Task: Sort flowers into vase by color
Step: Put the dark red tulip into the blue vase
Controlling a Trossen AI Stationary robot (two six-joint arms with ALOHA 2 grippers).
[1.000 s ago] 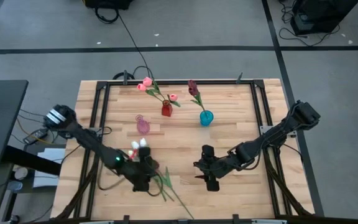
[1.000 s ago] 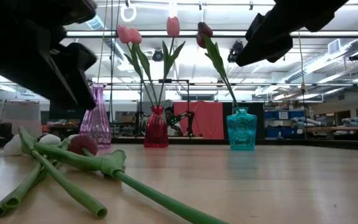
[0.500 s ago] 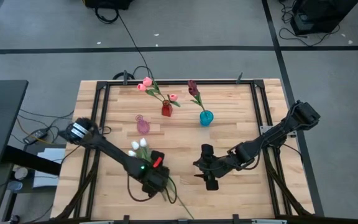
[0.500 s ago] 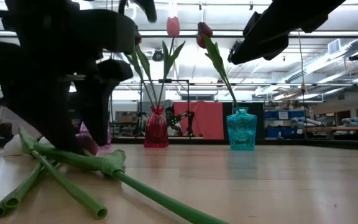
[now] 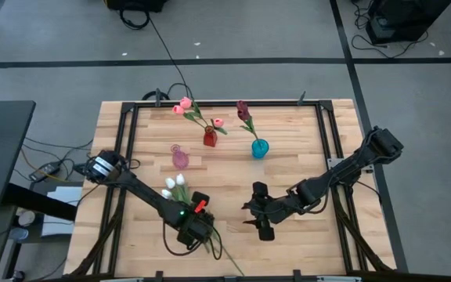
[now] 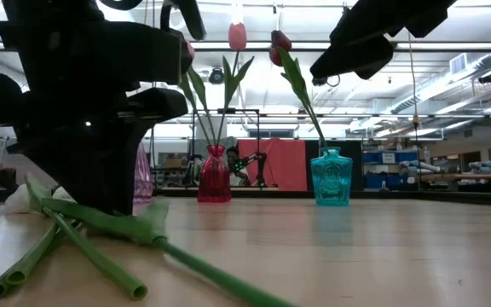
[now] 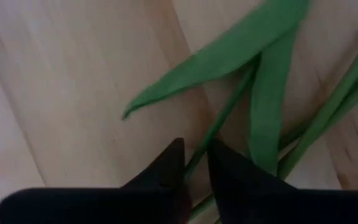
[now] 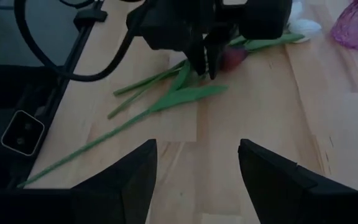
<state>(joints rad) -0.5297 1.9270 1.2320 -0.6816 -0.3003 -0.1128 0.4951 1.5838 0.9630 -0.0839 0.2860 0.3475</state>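
Several tulips (image 5: 180, 186) lie on the table at the near left, white heads toward the pink glass vase (image 5: 180, 159), stems (image 5: 224, 254) running to the near edge. One maroon head (image 8: 232, 57) shows among them. My left gripper (image 5: 196, 229) is down on the stems, shut on one thin stem (image 7: 219, 124). My right gripper (image 5: 261, 225) hovers open and empty to their right. A red vase (image 5: 209, 139) holds pink tulips. A teal vase (image 5: 260, 148) holds a maroon tulip. My left gripper pinches one thin green stem (image 7: 199, 155) between its two fingertips, just below where a leaf branches off. The fingers (image 8: 207, 62) point down from above and lie across the stem. The stem still lies on the table with the other stems.
The three vases stand in a loose row at the table's far middle. A black metal frame (image 5: 128, 149) runs round the table's edges. Bare wood lies between the two grippers and at the near right.
My left gripper has turned and come down onto the stems. The long stem and its leaf have shifted a little on the table. My right gripper has kept almost still.
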